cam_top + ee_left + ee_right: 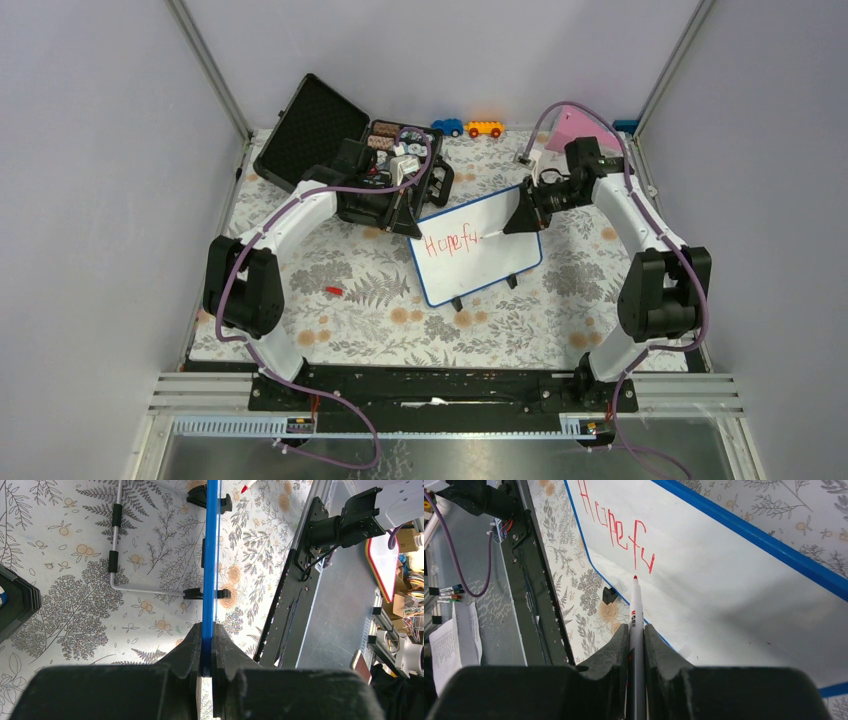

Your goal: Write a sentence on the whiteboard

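The whiteboard (485, 260), white with a thin blue frame and black feet, stands tilted on the flowered table. My left gripper (404, 226) is shut on its upper left edge; the left wrist view shows the blue frame (210, 570) edge-on between the jaws of the left gripper (207, 632). Red letters of the sentence (452, 243) read "Hope fu" (616, 530). My right gripper (522, 222) is shut on a white marker (636, 615), held by the right gripper (636, 630). The red tip (635, 577) hovers just after the "u".
An open black case (330, 150) with small parts lies at the back left. A blue toy car (447, 127) and an orange one (484, 128) sit by the back wall, a pink object (578, 128) at back right. A red cap (332, 290) lies on the cloth.
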